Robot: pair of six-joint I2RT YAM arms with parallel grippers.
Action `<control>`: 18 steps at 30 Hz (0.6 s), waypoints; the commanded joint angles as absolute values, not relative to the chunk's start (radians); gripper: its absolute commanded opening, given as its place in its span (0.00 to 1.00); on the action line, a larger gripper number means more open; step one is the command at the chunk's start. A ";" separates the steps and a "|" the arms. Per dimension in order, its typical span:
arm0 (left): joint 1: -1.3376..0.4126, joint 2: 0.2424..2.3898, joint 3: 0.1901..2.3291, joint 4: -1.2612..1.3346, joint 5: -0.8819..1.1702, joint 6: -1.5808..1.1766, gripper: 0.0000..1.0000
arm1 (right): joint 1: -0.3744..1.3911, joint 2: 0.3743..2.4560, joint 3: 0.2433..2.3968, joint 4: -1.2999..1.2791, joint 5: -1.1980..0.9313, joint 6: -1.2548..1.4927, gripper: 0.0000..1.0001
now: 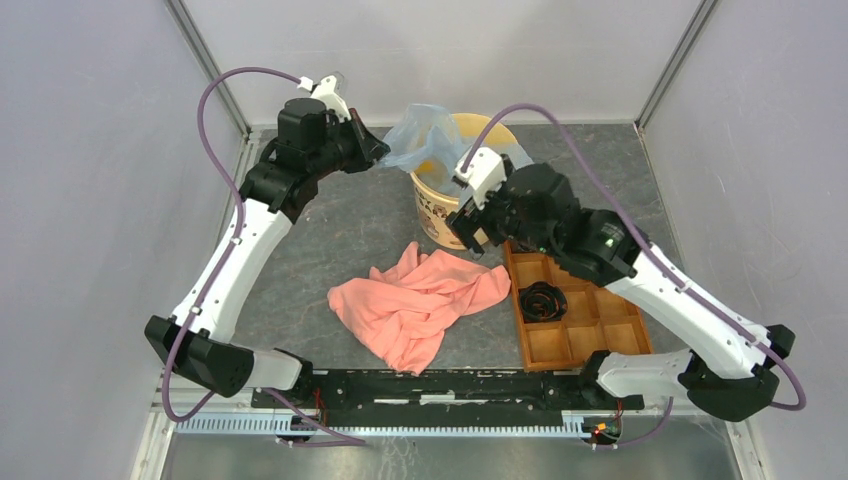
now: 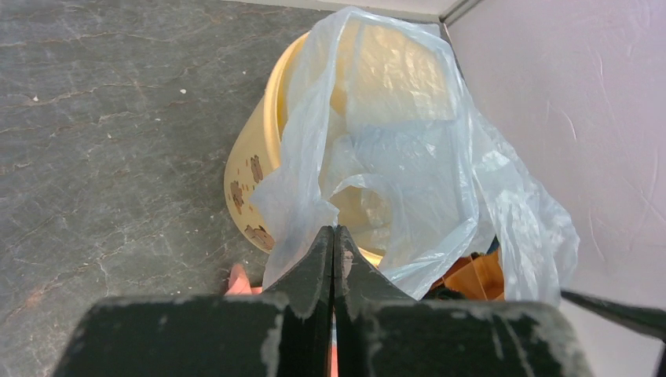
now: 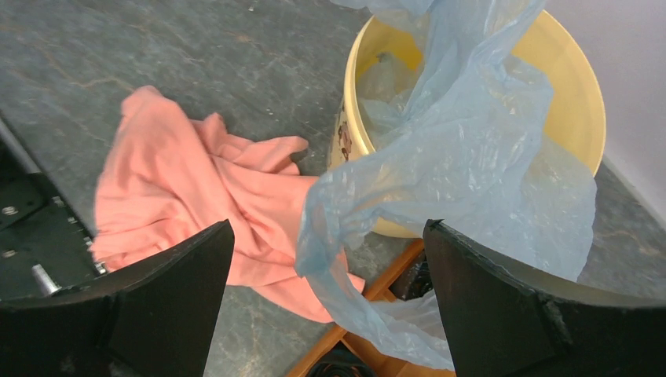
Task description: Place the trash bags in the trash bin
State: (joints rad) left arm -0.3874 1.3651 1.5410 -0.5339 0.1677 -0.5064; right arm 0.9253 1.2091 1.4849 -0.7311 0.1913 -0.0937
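Far left of the overhead view, my left arm [image 1: 245, 235] reaches up and across the grey desk [image 1: 340, 225] toward the back. The left jaws are clenched together on an edge of the trash bag [image 2: 408, 157], a thin, pale blue, see-through film. Its plastic is pinched right at the tips in the left wrist view.

From that pinch the bag [image 1: 412, 140] spreads rightward over the rim of the trash bin [image 1: 438, 212]. The bin stands upright near the back wall, and part of the film lies inside its mouth. On the right wrist camera the bag [image 3: 455, 165] spills out over the bin's [image 3: 577, 102] near rim and hangs down its outer side, and a loose tail reaches the corner of the wooden tray [image 3: 369, 290].

In front of the bin, a crumpled pink cloth [image 1: 420, 300] lies on the desk, its right edge close to the tray [image 1: 590, 335]. A black round object [image 1: 541, 300] sits in one of the tray's left compartments.

My right arm [image 1: 680, 310] comes in from the right, above the tray, its wrist just beside the bin. The right jaws are spread wide, grasping nothing, with the hanging film between them. I cannot tell if it touches either one.
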 commanded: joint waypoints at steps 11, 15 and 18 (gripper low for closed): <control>-0.379 1.351 1.614 -0.669 0.161 -0.201 0.02 | 0.695 1.289 1.429 -0.409 0.218 -0.062 0.12; -0.378 1.333 1.614 -0.683 0.136 -0.233 0.19 | 0.626 1.377 1.510 -0.374 -0.066 -0.019 0.00; -0.378 1.284 1.570 -0.669 0.108 -0.310 0.49 | 0.604 1.421 1.519 -0.341 -0.125 0.036 0.00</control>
